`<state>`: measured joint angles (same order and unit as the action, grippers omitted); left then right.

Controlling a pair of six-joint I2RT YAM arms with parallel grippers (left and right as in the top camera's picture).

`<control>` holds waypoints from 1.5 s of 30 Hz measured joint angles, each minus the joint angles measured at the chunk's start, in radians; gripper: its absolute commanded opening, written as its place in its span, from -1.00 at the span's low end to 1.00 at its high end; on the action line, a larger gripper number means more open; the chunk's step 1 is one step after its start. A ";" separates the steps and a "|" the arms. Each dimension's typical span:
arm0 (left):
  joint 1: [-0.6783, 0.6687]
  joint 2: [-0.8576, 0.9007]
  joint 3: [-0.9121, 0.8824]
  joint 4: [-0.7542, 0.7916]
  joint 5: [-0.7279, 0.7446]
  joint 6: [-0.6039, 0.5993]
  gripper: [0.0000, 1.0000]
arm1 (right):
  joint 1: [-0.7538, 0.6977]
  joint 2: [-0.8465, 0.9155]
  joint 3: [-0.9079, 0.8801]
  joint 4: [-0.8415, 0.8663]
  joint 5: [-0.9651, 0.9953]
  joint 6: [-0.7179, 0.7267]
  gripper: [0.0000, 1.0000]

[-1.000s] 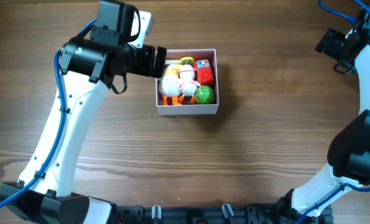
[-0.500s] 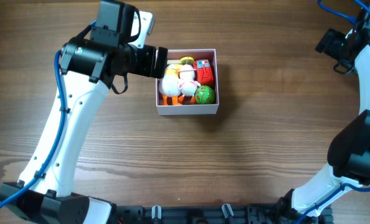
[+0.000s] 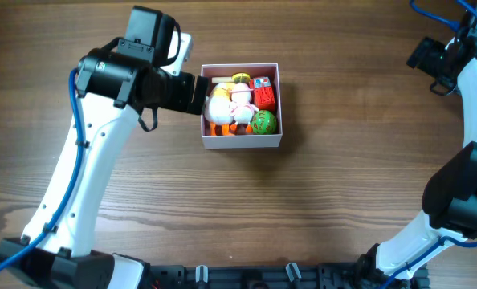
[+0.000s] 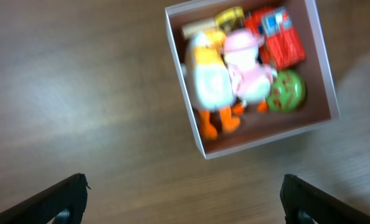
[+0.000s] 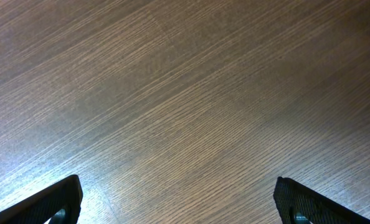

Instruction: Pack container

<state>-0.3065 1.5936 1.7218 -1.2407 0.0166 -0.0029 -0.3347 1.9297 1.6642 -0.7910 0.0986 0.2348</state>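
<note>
Container [image 3: 242, 142] flat on desk [image 3: 319, 201], open side up for loading from above, mostly filled, so packing judged near done. Inside: two plush ducks, one white and yellow [image 3: 219, 103], one pink [image 3: 240, 103], laid side by side to fit. Around them, along the far and right walls: one red packet [image 3: 263, 92], one green ball [image 3: 263, 122], one yellow piece [image 3: 240, 78], one tan bar [image 4: 200, 28]. Left hand [image 4: 182, 190] raised just left of container, spread wide, holding nothing. Right hand [image 5: 177, 186] well right of container, wide, empty, over bare desk.
</note>
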 measured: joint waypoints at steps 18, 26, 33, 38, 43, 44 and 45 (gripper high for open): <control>0.001 -0.396 -0.518 0.607 -0.179 -0.315 1.00 | 0.000 0.000 0.000 0.000 0.000 0.000 1.00; 0.103 -0.662 -0.919 0.958 -0.180 -0.334 0.99 | 0.000 0.000 0.000 0.000 0.000 0.000 0.99; 0.230 -0.897 -1.091 0.991 -0.126 -0.337 1.00 | 0.000 0.000 0.000 0.000 0.000 0.000 0.99; 0.287 -1.027 -1.199 1.012 -0.085 -0.341 1.00 | 0.000 0.000 0.000 0.000 0.000 0.000 1.00; 0.309 -1.189 -1.332 1.078 -0.070 -0.341 1.00 | 0.000 0.000 0.000 0.000 0.000 0.000 0.99; 0.309 -1.217 -1.355 1.090 -0.069 -0.341 1.00 | 0.000 0.000 0.000 0.000 0.000 0.000 1.00; 0.309 -1.243 -1.375 1.101 -0.068 -0.341 0.99 | 0.000 0.000 0.000 0.000 0.000 0.000 1.00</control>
<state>0.0025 0.3504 0.3466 -0.1394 -0.0517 -0.3443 -0.3347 1.9297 1.6642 -0.7906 0.0990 0.2348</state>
